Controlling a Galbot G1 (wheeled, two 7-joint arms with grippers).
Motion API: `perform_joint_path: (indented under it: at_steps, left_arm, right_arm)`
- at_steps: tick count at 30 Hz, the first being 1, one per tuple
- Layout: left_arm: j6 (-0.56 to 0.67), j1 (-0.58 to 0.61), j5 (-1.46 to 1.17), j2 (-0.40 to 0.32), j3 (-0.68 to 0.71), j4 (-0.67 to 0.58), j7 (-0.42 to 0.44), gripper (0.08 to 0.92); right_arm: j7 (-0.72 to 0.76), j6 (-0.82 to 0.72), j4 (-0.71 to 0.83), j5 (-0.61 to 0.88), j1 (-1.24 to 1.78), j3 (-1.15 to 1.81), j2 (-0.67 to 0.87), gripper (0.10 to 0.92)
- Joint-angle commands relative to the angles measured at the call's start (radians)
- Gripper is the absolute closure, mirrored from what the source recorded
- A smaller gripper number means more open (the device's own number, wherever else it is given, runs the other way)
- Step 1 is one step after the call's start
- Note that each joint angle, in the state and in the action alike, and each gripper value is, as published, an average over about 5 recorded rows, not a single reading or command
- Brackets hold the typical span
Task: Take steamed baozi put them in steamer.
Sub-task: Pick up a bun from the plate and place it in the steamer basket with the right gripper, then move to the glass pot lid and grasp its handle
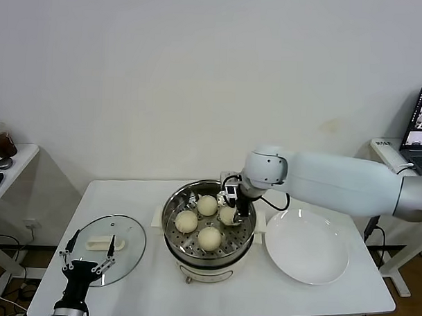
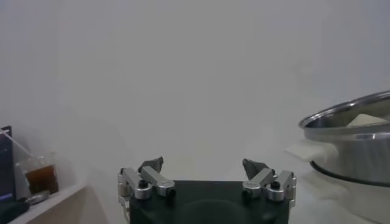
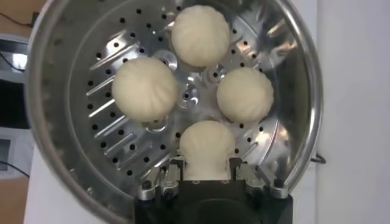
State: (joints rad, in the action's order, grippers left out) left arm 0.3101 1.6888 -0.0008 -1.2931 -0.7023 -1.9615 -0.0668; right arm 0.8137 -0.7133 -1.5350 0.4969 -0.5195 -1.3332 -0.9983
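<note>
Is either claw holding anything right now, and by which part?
The right gripper clasps the fourth baozi by its sides, inside the steamer. The left gripper holds nothing.

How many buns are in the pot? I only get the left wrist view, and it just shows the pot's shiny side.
Observer: Four baozi sit on the perforated tray inside the steamer.
Operator: Is anything on a plate?
Observer: No, the white plate beside the steamer holds nothing.
Operator: Where's the other arm?
Observer: The right gripper is down inside the steamer, its jaws closed on one baozi resting on the tray.
</note>
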Motion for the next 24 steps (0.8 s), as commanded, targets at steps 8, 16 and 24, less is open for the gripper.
perform_joint_path:
  at_steps: [8, 16, 24]
  left_arm:
    - [0.004, 0.005, 0.002, -0.005, 0.0, 0.0, -0.002, 0.177]
    - [0.013, 0.008, -0.004, -0.006, -0.001, 0.002, -0.002, 0.177]
    - [0.004, 0.019, -0.015, -0.019, 0.008, -0.028, -0.012, 0.177]
  right_arm:
    - [-0.062, -0.013, -0.068, 0.003, 0.05, 0.116, 0.053, 0.313]
    - [-0.165, 0.005, -0.243, 0.017, 0.12, 0.325, 0.245, 0.204]
    - [-0.649, 0.32, -0.398, 0.041, 0.867, 0.948, 0.482, 0.203]
